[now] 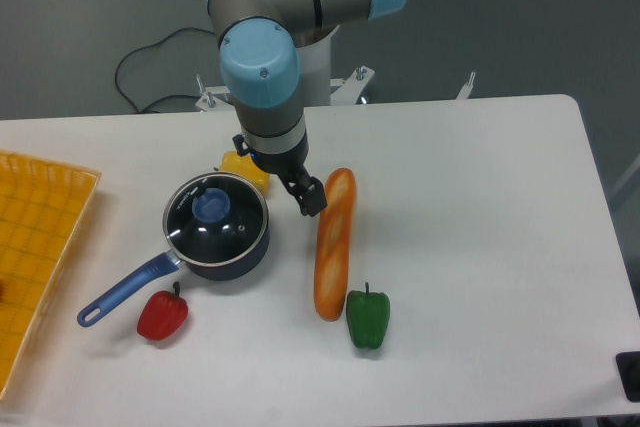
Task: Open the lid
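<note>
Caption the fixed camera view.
Gripper beside lidded saucepan, lid on; baguette and peppers nearby.

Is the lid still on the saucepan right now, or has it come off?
On. The lid sits flat on the saucepan, blue knob centred, and the gripper is beside it, not touching.

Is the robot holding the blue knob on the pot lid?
No, the gripper hangs beside the saucepan, next to the baguette, and the lid sits on the pan with its knob untouched.
</note>
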You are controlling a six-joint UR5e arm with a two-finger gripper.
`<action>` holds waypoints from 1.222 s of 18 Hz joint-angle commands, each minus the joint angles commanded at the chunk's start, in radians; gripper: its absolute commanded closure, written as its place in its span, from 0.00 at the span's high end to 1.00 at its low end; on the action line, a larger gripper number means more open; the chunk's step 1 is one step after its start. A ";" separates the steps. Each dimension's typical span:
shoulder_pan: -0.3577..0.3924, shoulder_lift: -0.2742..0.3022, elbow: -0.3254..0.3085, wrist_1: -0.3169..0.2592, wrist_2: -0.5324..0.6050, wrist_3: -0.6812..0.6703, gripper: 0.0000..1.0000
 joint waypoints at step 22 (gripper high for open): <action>-0.041 -0.044 -0.005 0.034 -0.008 -0.078 1.00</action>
